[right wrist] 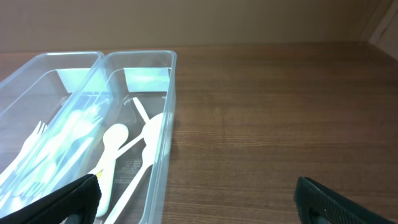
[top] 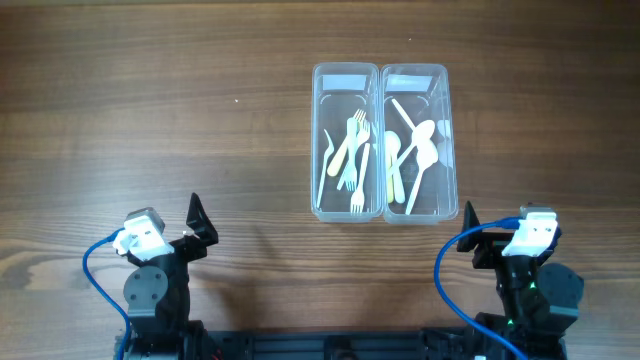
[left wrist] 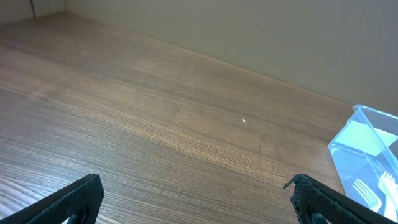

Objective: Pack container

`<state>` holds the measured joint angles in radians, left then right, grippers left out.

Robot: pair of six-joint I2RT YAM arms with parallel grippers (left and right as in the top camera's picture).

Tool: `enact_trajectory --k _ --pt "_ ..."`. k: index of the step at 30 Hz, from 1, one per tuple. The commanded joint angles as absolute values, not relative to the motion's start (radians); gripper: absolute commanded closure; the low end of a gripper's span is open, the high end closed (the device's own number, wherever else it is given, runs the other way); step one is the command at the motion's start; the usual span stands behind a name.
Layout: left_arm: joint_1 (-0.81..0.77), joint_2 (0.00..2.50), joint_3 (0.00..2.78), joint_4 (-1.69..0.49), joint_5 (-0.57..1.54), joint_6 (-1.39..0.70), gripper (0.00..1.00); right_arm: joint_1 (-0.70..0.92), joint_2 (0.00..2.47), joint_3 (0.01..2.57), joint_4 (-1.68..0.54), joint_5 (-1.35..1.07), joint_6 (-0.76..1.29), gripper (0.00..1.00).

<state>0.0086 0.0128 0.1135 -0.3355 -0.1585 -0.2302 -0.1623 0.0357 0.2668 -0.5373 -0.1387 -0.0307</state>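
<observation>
Two clear plastic containers stand side by side on the wooden table. The left container holds pale forks. The right container holds white spoons. In the right wrist view the spoon container is at the left, with spoons inside. The left wrist view shows a corner of the fork container at the right edge. My left gripper is open and empty over bare table. My right gripper is open and empty, near the spoon container's near end.
The wooden table spreads wide to the left of the containers. Both arm bases with blue cables sit at the front edge, left and right.
</observation>
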Motion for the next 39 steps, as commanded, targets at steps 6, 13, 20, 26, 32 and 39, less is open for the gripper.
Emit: enact_trajectory --k 6,13,20,26,32,39 --pt "0.016 0.003 0.104 -0.332 -0.146 -0.243 0.00 -0.156 0.004 0.194 -0.531 -0.155 -0.020 0.00" --pt "0.016 0.003 0.104 -0.332 -0.146 -0.243 0.00 -0.156 0.004 0.169 -0.584 -0.155 -0.020 0.00" --pt "0.016 0.003 0.104 -0.332 -0.146 -0.243 0.00 -0.156 0.004 0.169 -0.641 -0.155 -0.019 0.00" --pt "0.016 0.003 0.104 -0.332 -0.146 -0.243 0.00 -0.156 0.004 0.168 -0.641 -0.155 -0.019 0.00" --pt "0.016 0.003 0.104 -0.332 -0.146 -0.243 0.00 -0.156 0.004 0.168 -0.641 -0.155 -0.020 0.00" --pt "0.016 0.003 0.104 -0.332 -0.146 -0.243 0.00 -0.156 0.004 0.168 -0.641 -0.155 -0.019 0.00"
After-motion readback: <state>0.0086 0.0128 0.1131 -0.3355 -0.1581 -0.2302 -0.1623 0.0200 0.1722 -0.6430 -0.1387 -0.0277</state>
